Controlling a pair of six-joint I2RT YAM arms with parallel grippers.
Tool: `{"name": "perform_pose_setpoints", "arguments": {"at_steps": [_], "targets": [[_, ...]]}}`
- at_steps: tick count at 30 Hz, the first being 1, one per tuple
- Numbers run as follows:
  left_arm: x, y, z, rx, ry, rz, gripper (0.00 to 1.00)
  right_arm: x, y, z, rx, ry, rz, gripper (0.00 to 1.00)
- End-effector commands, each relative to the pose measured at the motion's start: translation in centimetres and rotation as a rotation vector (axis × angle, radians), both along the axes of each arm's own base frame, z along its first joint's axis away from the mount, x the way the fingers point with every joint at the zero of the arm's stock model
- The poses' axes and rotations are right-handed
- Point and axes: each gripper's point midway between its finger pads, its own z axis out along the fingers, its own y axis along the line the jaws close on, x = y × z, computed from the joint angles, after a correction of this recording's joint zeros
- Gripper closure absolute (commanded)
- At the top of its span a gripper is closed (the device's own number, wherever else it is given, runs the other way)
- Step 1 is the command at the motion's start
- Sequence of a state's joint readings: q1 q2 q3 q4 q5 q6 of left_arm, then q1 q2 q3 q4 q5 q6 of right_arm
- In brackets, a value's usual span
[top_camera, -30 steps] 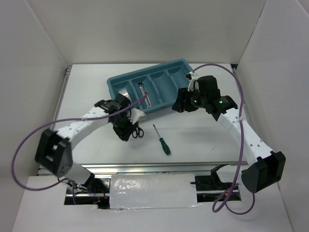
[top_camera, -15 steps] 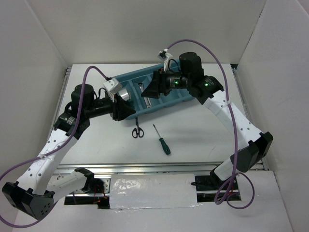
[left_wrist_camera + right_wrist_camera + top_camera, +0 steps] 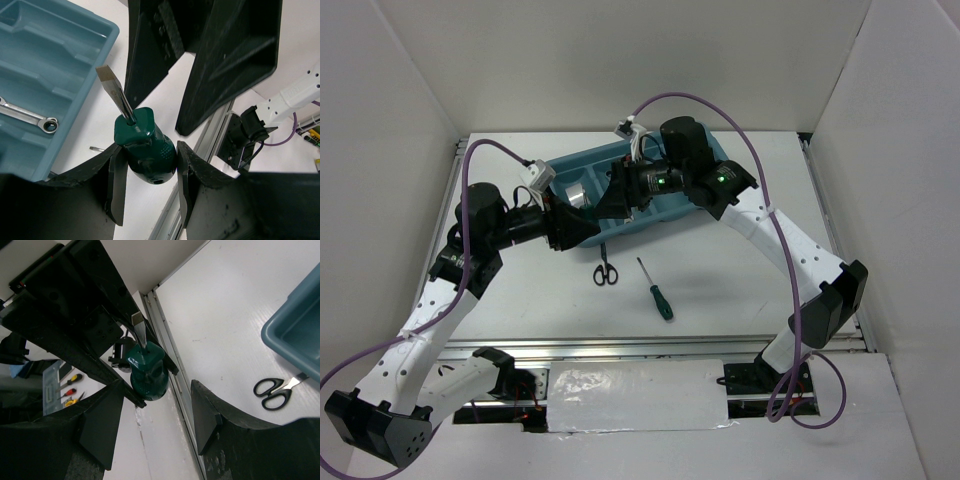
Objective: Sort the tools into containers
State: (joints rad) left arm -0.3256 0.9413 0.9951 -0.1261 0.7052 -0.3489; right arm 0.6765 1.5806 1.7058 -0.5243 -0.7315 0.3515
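- Gripper on the left arm (image 3: 576,229): it was low over the desk (image 3: 740,270) by the scissors a second ago and is now lifted clear, pointing to the right. Its jaws are closed narrowly on the green handle of the stubby screwdriver (image 3: 145,150), whose flat blade points upward.
- Tray (image 3: 100,22): teal, lying on the desk just behind the two grippers. The tape roll (image 3: 577,196) sits in its left-end compartment. The left wrist view shows a silver wrench (image 3: 30,116) lying flat in another compartment.
- Scissors (image 3: 605,272): on the desk just in front of the tray and closed, in the same place as a second ago.
- Gripper on the right arm (image 3: 610,195): it has swung from the tray's right end across to the left end and now faces the left gripper tip to tip. Its jaws are spread wide, one on either side of the screwdriver's line. No contact with the tool can be made out.
- Long screwdriver (image 3: 656,290): on the desk to the right of the scissors, unmoved.
- Reading: the arms appear set for a hand-to-hand transfer of the stubby screwdriver, which is airborne and not yet in a compartment. The scissors and the long screwdriver are still to be sorted.
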Motion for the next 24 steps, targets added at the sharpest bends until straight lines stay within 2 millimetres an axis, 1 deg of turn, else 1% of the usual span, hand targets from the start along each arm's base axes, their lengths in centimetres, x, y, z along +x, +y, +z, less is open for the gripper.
{"name": "perform_pose_setpoints", "arguments": {"at_steps": [1, 5, 13, 18, 21, 22, 23, 24], "targets": [[-0.2, -0.3, 3.5, -0.054, -0.084, -0.024, 0.99, 0.0, 1.2, 0.9, 0.022, -0.022, 0.008, 0.37], [-0.3, -0.4, 3.2, -0.053, -0.073, -0.033, 0.99, -0.6, 1.9, 0.8, 0.024, -0.017, 0.028, 0.39], [-0.4, -0.6, 3.0, -0.048, -0.069, -0.03, 0.98, -0.5, 2.7, 0.8, 0.04, 0.015, 0.038, 0.46], [-0.2, -0.7, 3.0, -0.046, -0.062, -0.023, 0.97, -0.7, 3.2, 0.7, 0.045, 0.021, 0.056, 0.46], [0.0, -0.8, 2.9, -0.042, -0.06, -0.013, 0.93, -1.0, 3.6, 0.6, 0.04, 0.019, 0.064, 0.47], [0.2, -0.8, 2.8, -0.038, -0.06, -0.006, 0.92, -0.8, 3.7, 0.7, 0.041, 0.012, 0.059, 0.49], [0.3, -0.9, 2.8, -0.035, -0.058, -0.005, 0.9, -0.8, 3.8, 0.7, 0.04, 0.015, 0.06, 0.53], [0.3, -0.9, 2.8, -0.035, -0.057, -0.003, 0.9, -0.9, 3.9, 0.7, 0.042, 0.014, 0.064, 0.66]]}}
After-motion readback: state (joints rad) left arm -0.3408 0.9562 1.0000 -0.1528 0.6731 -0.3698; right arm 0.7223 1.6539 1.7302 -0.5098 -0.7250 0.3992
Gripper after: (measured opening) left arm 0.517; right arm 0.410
